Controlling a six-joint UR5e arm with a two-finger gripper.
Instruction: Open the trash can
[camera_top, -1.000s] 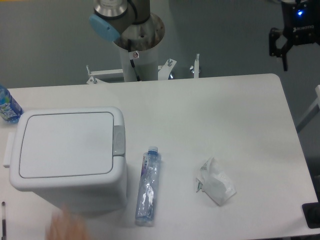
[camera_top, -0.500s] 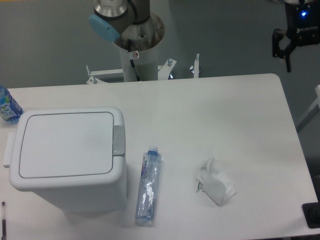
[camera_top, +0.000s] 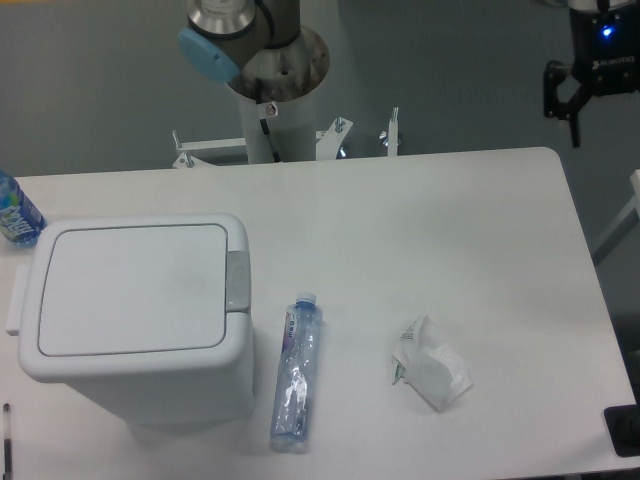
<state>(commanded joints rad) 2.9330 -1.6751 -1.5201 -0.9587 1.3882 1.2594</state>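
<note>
The trash can (camera_top: 135, 315) looks like smooth white plastic with a soft, half-matt finish, and the push tab (camera_top: 238, 281) on it is grey plastic. The table (camera_top: 440, 230) has a plain white matt top. The bottle (camera_top: 297, 372) lying on it is clear, thin plastic that shines a little, with a blue printed label. The paper wad (camera_top: 431, 365) is white and crumpled, with rough folds. The robot base (camera_top: 270, 90) is metal with a light blue plastic cap. The gripper (camera_top: 592, 75) is black and matt.
</note>
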